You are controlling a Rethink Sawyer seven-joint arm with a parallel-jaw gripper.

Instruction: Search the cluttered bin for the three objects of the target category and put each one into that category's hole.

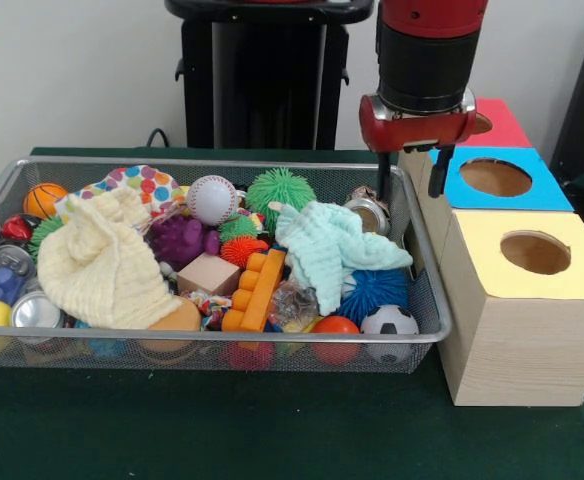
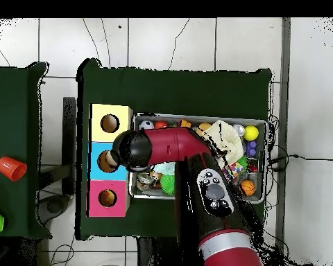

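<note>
Hand (image 1: pixel 410 190) is held spread, w/ nothing gripped, betw. wire bin (image 1: pixel 427 300) & blue-topped box (image 1: pixel 532 195).

dark green bench (image 1: pixel 272 430), wire mesh bin (image 1: pixel 427 325) full of toys on it, three wooden boxes (image 1: pixel 512 350) touching just beside the bin

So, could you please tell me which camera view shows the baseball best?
The front view: the baseball sits in plain sight at the back of the bin, red stitching visible. In the overhead view the arm seems to cover that part of the bin, so I cannot pick it out there.
</note>
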